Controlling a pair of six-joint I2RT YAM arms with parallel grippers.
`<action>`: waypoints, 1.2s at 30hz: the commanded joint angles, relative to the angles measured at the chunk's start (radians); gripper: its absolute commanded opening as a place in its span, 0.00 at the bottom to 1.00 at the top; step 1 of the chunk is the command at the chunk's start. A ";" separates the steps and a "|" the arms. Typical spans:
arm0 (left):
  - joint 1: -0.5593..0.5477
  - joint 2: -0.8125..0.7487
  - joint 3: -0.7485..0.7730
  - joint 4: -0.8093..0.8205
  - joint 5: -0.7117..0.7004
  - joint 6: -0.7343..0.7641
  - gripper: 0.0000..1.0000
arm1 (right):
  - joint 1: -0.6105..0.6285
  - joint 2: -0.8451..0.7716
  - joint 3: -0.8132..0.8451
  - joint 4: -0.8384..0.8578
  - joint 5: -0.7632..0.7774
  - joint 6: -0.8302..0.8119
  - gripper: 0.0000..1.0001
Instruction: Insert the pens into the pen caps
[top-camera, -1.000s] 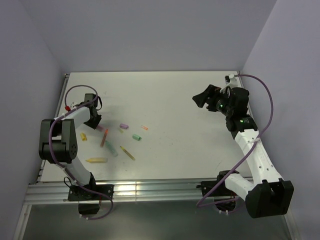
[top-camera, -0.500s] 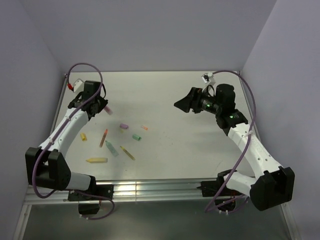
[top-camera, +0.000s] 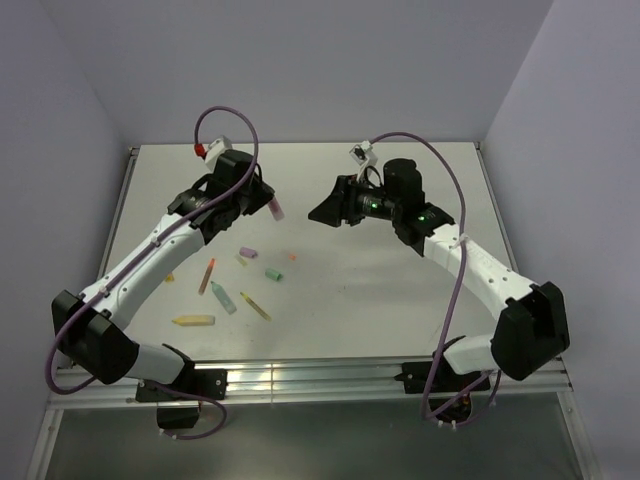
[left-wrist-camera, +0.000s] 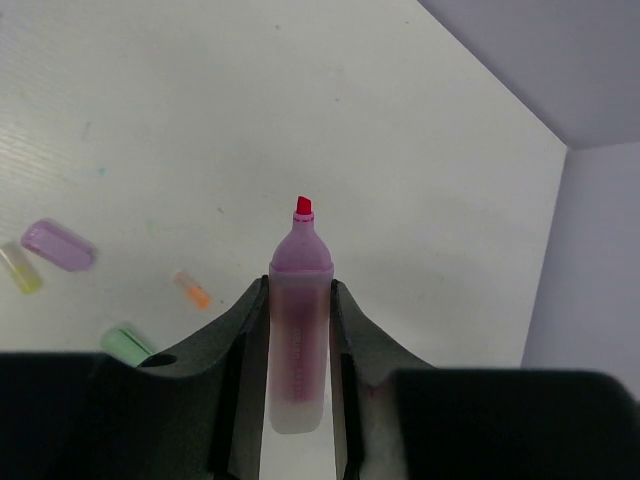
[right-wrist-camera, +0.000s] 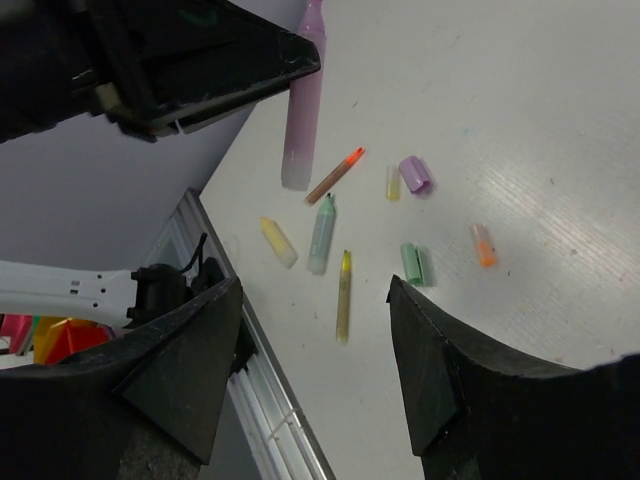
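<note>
My left gripper (top-camera: 268, 203) is shut on the pink-purple pen (left-wrist-camera: 300, 330) and holds it above the table, red tip pointing away; the pen also shows in the right wrist view (right-wrist-camera: 303, 110). My right gripper (top-camera: 325, 212) is open and empty, facing the left one, jaws wide apart (right-wrist-camera: 313, 290). On the table lie the orange-red pen (top-camera: 208, 275), mint green pen (top-camera: 223, 299), olive-yellow pen (top-camera: 254, 306) and yellow pen (top-camera: 193, 320). The purple cap (top-camera: 248, 253), orange cap (top-camera: 291, 255), green cap (top-camera: 273, 274) and a small yellow cap (right-wrist-camera: 393, 182) lie beside them.
Another short yellow piece (top-camera: 167, 273) lies at the left under the left arm. The table's metal front rail (top-camera: 300, 380) runs along the near edge. Purple walls close in the table on three sides.
My left gripper has risen and swung right toward the table's middle with the pink-purple pen in it. My right gripper has swung left to face it.
</note>
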 joint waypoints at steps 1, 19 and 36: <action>-0.048 0.015 0.066 -0.007 -0.013 -0.028 0.00 | 0.032 0.043 0.077 0.081 0.012 0.011 0.68; -0.160 0.060 0.132 -0.002 -0.040 -0.050 0.00 | 0.107 0.215 0.166 0.161 0.048 0.060 0.57; -0.205 0.067 0.129 0.024 -0.026 -0.060 0.00 | 0.112 0.261 0.175 0.166 0.062 0.073 0.31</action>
